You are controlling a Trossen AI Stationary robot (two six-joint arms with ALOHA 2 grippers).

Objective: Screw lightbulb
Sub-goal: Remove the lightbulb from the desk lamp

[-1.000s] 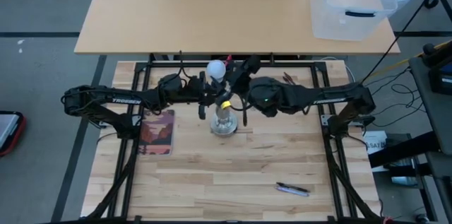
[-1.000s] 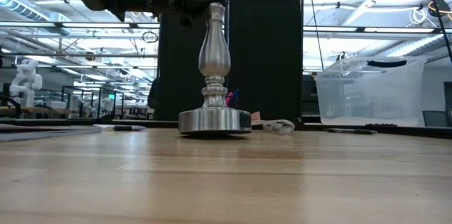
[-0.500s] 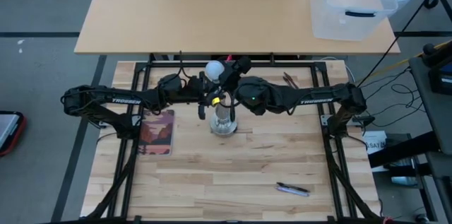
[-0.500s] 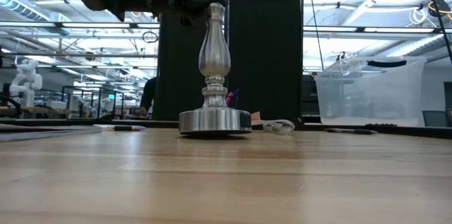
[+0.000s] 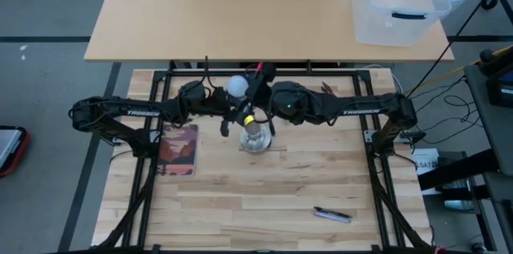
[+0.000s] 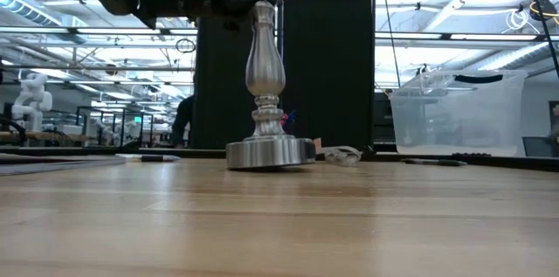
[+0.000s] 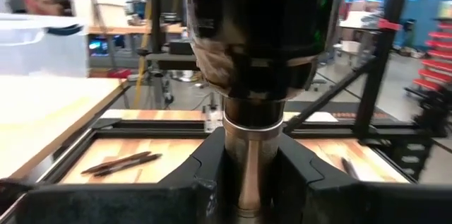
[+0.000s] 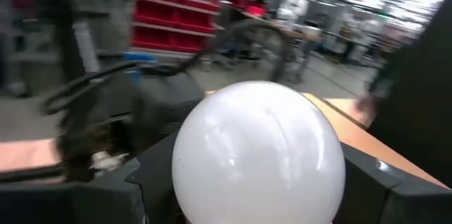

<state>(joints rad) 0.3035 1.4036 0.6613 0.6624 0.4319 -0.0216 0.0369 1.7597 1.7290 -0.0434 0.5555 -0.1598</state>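
1. Work table (image 5: 240, 206): I am reaching in from both sides so that my two arms meet over its middle, where the job needs one gripper to steady and one to turn.
2. Clear plastic bin (image 5: 398, 2): it is sitting on the far desk at about 1 o'clock from the stand, well apart; I cannot tell whether anything is in it.
3. Socket stand (image 6: 265, 85): it is tipped slightly to the left on its disc foot at the table's centre, and its top is acting as the receptacle for the bulb's base.
4. Left gripper (image 7: 248, 174): I am clamping its fingers around the stand's upper post from 9 o'clock, to keep the stand from spinning.
5. Right gripper (image 8: 258, 181): I am bringing it in from 3 o'clock, with its fingers on either side of the globe; I cannot tell whether they are gripping it yet.
6. Lightbulb (image 8: 258, 157): it is sitting at the top of the stand, globe uppermost; how far its base is threaded in is hidden.
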